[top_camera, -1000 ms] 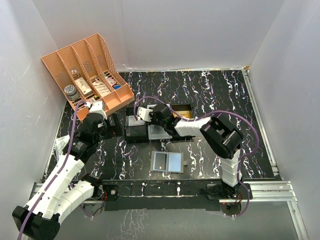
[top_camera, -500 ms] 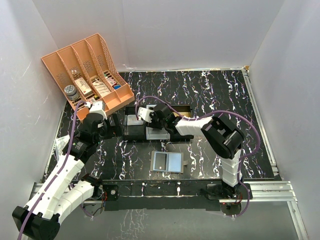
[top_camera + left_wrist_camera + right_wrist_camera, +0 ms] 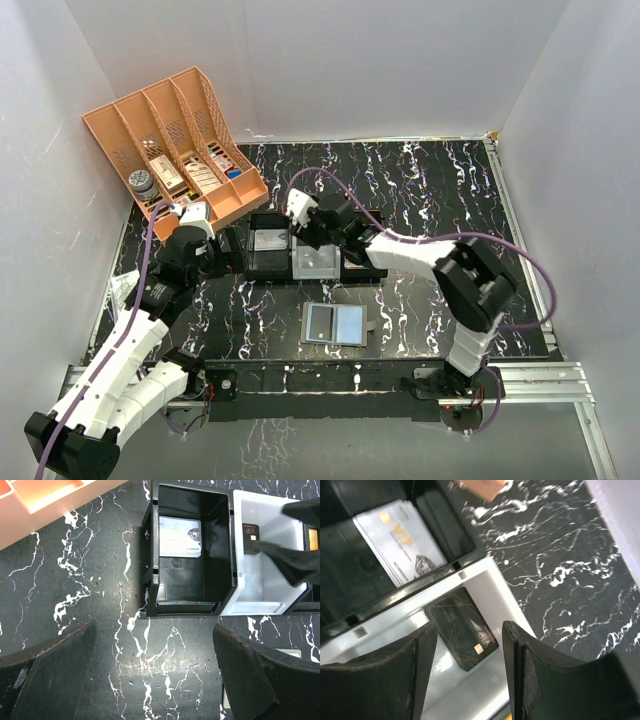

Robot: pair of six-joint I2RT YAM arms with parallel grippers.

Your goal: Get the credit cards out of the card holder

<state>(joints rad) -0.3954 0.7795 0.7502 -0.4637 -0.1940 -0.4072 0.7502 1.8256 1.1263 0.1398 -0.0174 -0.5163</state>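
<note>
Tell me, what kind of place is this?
Probably a robot test lab: plain white walls box in a black marbled table, and a left arm and right arm are bolted at its near edge.

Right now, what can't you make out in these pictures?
Whether cards sit in the card holder: too small in the top view, behind the left gripper in its wrist view.
The gold card: cut by the left wrist view's right edge, under the right arm from above.
Print on the dark card: blurred, right wrist view.
</note>
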